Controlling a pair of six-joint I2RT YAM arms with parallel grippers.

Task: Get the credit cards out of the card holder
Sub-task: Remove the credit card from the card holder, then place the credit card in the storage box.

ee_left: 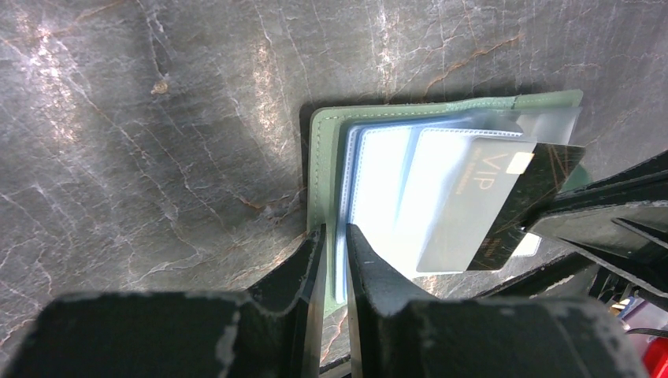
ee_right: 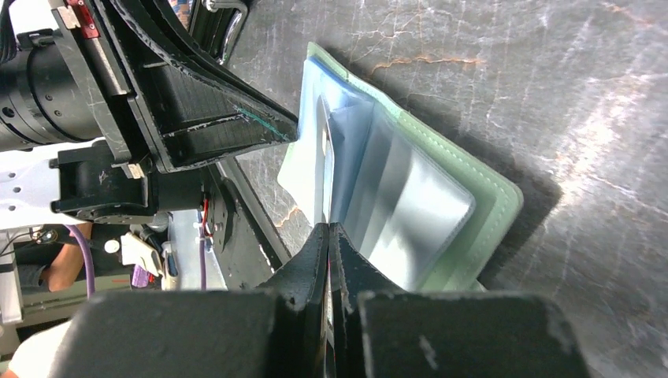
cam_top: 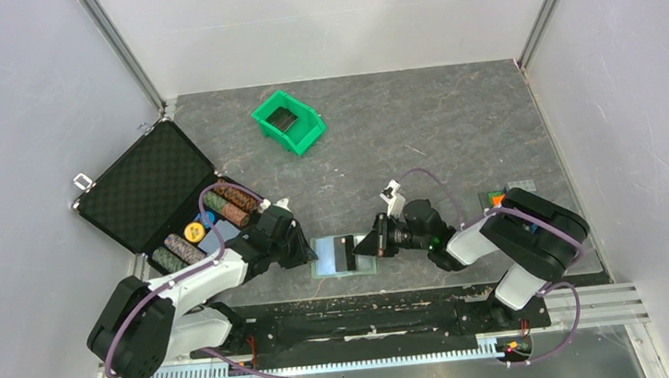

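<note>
The pale green card holder lies spread open on the table near the front edge, its clear sleeves showing light blue. My left gripper is shut on its left edge, pinching cover and sleeves in the left wrist view. A dark credit card marked VIP sticks partway out of a sleeve to the right. My right gripper is shut on that card's outer end; in the right wrist view its jaws are pressed together over the thin card. The holder's green cover lies flat behind.
An open black foam-lined case with rows of poker chips stands at the left. A green plastic bin holding dark items sits at the back. A small orange and green object lies by the right arm. The table's front edge runs just below the holder.
</note>
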